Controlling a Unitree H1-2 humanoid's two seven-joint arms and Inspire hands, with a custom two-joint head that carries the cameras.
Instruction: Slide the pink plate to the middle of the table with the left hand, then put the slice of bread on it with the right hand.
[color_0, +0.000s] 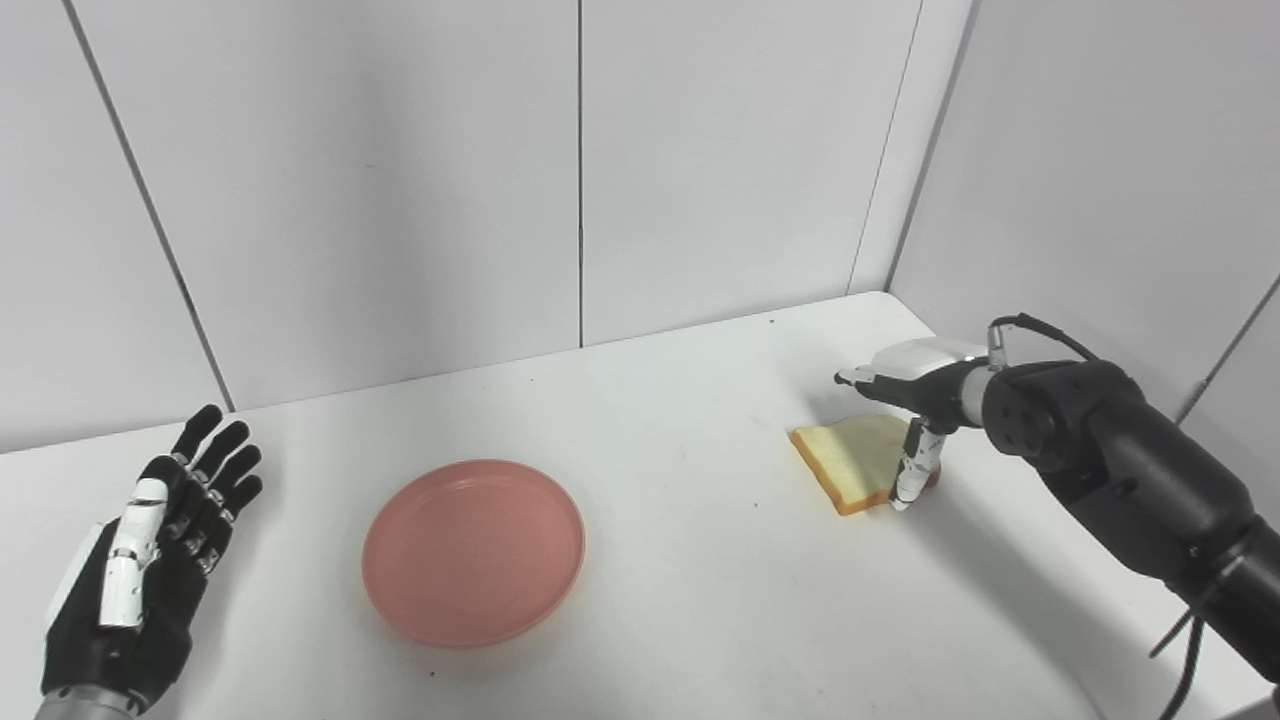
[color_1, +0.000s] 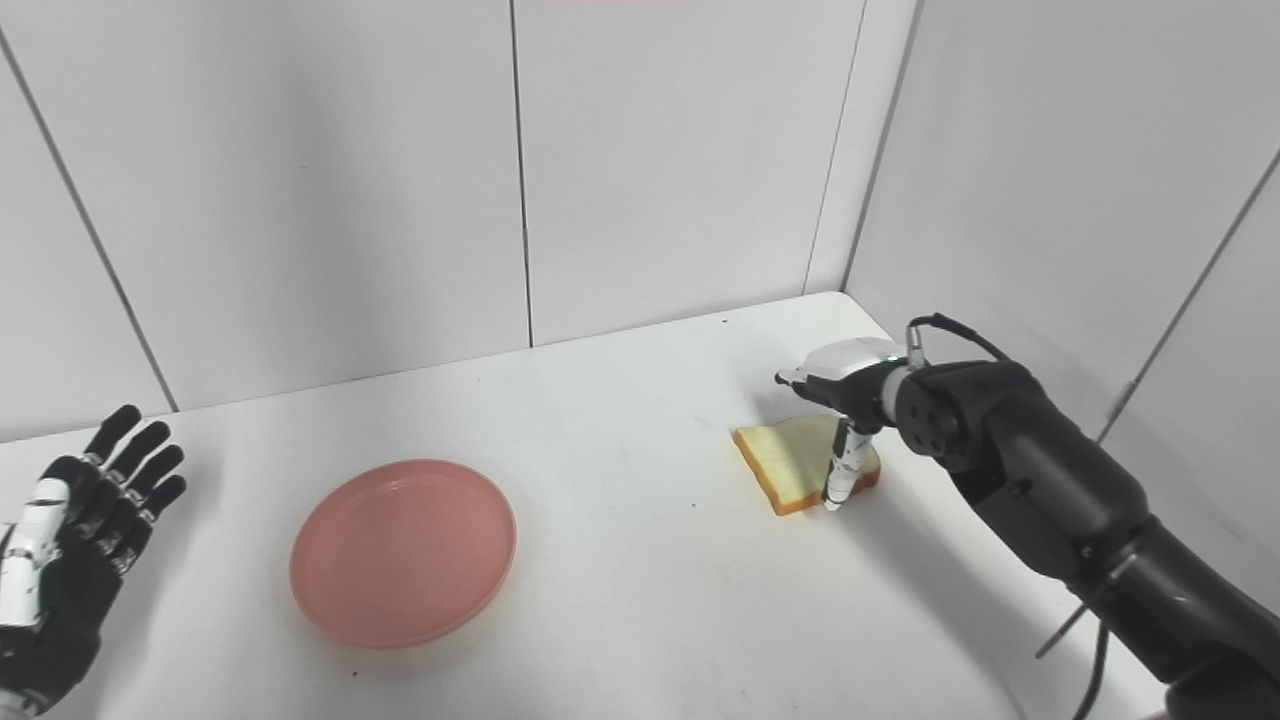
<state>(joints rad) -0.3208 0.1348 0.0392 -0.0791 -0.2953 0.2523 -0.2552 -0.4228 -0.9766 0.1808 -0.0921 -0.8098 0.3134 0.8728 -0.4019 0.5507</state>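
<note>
Plate (color_0: 473, 552) mid-table; bread (color_0: 850, 461) to its right, well apart.

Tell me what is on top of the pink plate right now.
Nothing lies on the pink plate; its whole top face shows bare. The slice of bread lies on the table to its right, under the right robot hand, which hides part of the slice.

A round pink plate (color_0: 473, 551) lies flat, left of centre. The bread (color_0: 850, 458), golden-crusted, lies flat, well apart to its right.
</note>
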